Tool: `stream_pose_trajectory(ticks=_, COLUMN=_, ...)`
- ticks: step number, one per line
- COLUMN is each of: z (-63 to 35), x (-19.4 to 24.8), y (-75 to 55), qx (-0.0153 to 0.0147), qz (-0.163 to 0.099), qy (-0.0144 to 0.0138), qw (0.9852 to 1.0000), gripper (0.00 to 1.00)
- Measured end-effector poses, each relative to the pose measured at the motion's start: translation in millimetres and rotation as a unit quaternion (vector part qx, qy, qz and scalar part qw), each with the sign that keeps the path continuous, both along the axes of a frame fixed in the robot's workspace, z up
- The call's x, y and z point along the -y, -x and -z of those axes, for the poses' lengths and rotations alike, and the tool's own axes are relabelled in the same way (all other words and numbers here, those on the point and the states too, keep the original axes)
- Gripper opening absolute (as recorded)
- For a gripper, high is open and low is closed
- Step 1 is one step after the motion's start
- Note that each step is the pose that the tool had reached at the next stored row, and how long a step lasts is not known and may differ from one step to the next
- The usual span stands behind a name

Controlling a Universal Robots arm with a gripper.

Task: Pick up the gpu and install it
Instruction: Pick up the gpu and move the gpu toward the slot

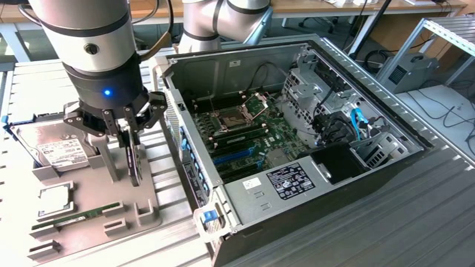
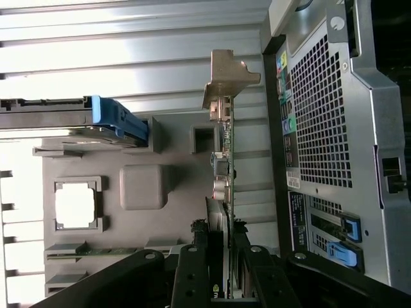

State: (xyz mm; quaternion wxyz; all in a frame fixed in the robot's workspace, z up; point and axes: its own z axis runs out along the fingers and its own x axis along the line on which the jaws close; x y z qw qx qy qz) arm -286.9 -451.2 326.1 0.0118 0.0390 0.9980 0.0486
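While upright in gripper (image 1: 128, 142), gpu (image 1: 135, 167) outside open case (image 1: 215, 72).

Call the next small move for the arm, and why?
Probably a short straight lift. The jaws are shut on the gpu, which stands on edge low over the gray tray, close to its holder posts; the open case lies toward the exterior view's right. Clearing the tray first looks safer.
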Motion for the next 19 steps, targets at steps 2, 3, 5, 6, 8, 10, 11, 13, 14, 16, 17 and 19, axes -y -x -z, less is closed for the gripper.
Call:
stream_pose_trajectory(ticks=2, z=-0.5, x=0.0, y=0.0, qx=0.0, qz=0.0, qy=-0.0002, qw=1.0, gripper=0.26)
stream_pose_trajectory(ticks=3, z=-0.8, x=0.0, y=0.0, qx=0.0, qz=0.0, qy=-0.0003, qw=1.0, gripper=0.26)
stream_pose_trajectory(ticks=5, z=-1.4, x=0.0, y=0.0, qx=0.0, qz=0.0, qy=-0.0004, qw=1.0, gripper=0.26)
stream_pose_trajectory(ticks=6, z=-1.9, x=0.0, y=0.0, qx=0.0, qz=0.0, qy=-0.0006, qw=1.0, gripper=0.26)
stream_pose_trajectory(ticks=8, z=-2.5, x=0.0, y=0.0, qx=0.0, qz=0.0, qy=-0.0008, qw=1.0, gripper=0.26)
stream_pose_trajectory(ticks=10, z=-3.1, x=0.0, y=0.0, qx=0.0, qz=0.0, qy=-0.001, qw=1.0, gripper=0.26)
stream_pose_trajectory(ticks=11, z=-3.4, x=0.0, y=0.0, qx=0.0, qz=0.0, qy=-0.001, qw=1.0, gripper=0.26)
stream_pose_trajectory(ticks=13, z=-4.0, x=0.0, y=0.0, qx=0.0, qz=0.0, qy=-0.0012, qw=1.0, gripper=0.26)
stream_pose_trajectory(ticks=14, z=-4.3, x=0.0, y=0.0, qx=0.0, qz=0.0, qy=-0.0013, qw=1.0, gripper=0.26)
stream_pose_trajectory(ticks=16, z=-4.8, x=0.0, y=0.0, qx=0.0, qz=0.0, qy=-0.0015, qw=1.0, gripper=0.26)
stream_pose_trajectory(ticks=17, z=-5.2, x=0.0, y=0.0, qx=0.0, qz=0.0, qy=-0.0016, qw=1.0, gripper=0.26)
stream_pose_trajectory(ticks=19, z=-5.8, x=0.0, y=0.0, qx=0.0, qz=0.0, qy=-0.0018, qw=1.0, gripper=0.26)
